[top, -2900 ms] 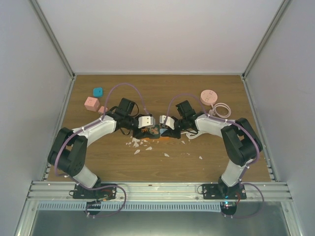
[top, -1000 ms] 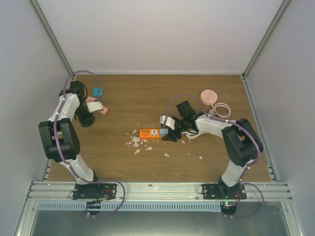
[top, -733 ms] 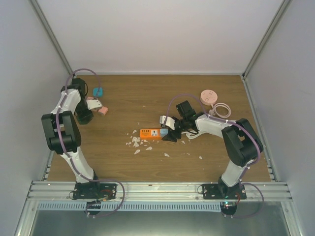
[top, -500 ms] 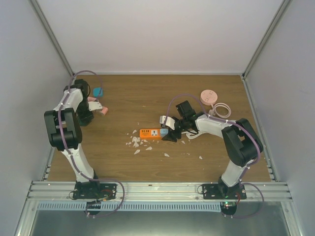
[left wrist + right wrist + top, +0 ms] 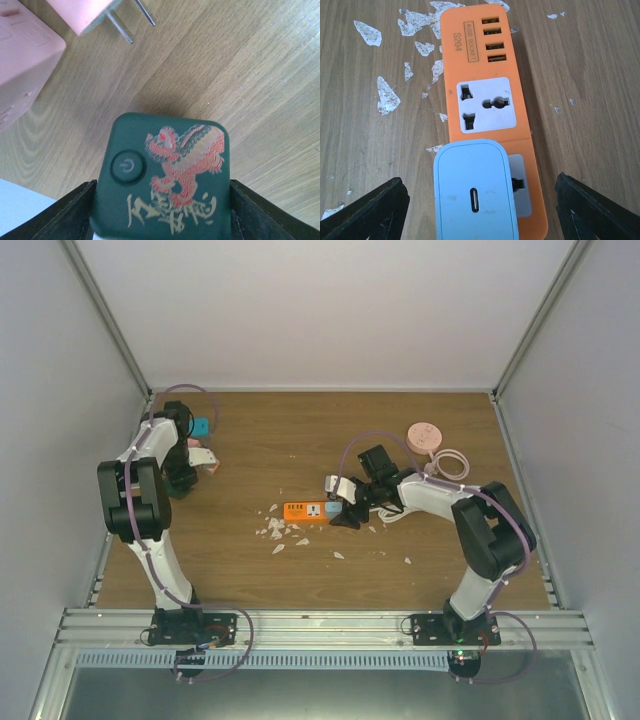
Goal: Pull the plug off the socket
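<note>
While my right gripper stands spread, the blue plug sits between its fingers, seated in the socket. I judge it light, stiff and smooth, so pinch its flat sides. Whether the left gripper pinches the green plug between its fingers, I cannot tell.

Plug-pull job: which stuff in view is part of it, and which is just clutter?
Job:
- orange socket strip
- light blue plug, seated in the strip, between the open right jaws
- green plug, off the strip, between the left jaws

Lying about:
- pink pronged plug
- pink block
- teal block
- pink round disc
- white flakes
</note>
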Robot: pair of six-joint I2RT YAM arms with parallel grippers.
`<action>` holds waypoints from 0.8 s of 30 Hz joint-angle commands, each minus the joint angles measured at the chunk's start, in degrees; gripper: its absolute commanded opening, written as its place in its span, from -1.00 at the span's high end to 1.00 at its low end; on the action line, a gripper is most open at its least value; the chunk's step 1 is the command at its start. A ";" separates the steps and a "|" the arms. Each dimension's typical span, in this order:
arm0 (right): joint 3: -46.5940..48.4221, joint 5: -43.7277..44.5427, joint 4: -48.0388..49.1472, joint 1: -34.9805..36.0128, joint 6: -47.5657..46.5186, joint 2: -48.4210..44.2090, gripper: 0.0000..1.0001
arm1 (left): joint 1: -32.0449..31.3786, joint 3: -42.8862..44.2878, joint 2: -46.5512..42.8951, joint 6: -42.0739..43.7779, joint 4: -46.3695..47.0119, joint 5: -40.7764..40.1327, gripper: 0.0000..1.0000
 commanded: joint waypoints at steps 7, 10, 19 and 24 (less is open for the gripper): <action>-1.34 -0.12 0.13 0.64 -0.18 -2.96 -0.66 | -0.52 3.17 -0.31 -1.30 -3.94 4.54 -0.56; -1.48 -0.06 -0.19 0.61 -0.46 -3.50 -0.65 | -0.86 3.75 -0.94 -1.80 -4.68 6.81 -0.58; -3.47 -0.61 -1.22 -0.40 -1.89 -6.97 -0.66 | -4.20 6.86 -5.32 -2.11 -5.77 26.57 -0.61; -5.27 -1.31 -2.00 -1.91 -3.23 -9.18 -0.66 | -8.08 5.72 -8.35 -3.02 -3.12 37.54 -0.61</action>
